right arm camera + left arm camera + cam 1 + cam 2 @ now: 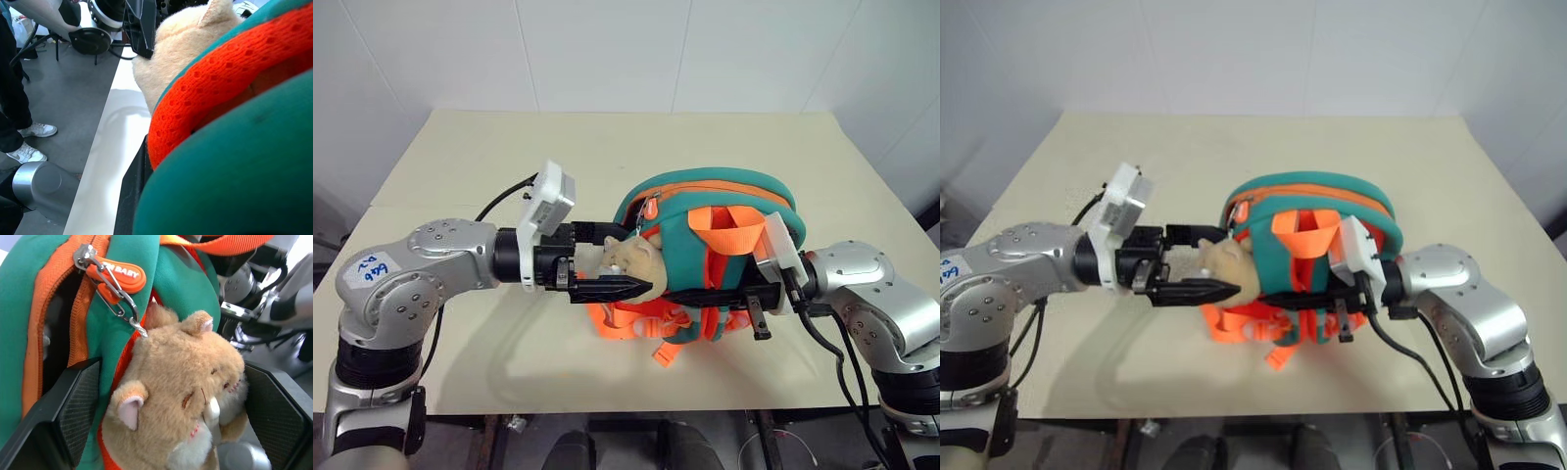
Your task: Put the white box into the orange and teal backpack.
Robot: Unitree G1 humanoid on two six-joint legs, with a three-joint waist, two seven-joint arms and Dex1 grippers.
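The orange and teal backpack [705, 245] is sitting on the beige table [607, 147], near its front edge, between the robot's two arms. Its teal top is arching away from the robot, an orange zip line is running along the top, and orange straps [641, 323] are spilling out beneath it toward the front of the table. A tan plush toy [631, 259] is hanging off the side of the bag that faces the left arm, clipped to an orange zip tag [117, 276].

The left gripper [625, 264] is reaching in level from the left with its fingers spread wide, one on each side of the plush toy; in the left wrist view the two black pads [80, 406] are standing apart with the toy's head between them, and whether they are touching it is hard to tell.

The right gripper [705, 297] is coming in from the right with its fingers pressed together, pinching the backpack low down among the orange mesh and straps.

A person's legs and white shoes [29, 142] are standing on the grey floor [73, 98] beside the table
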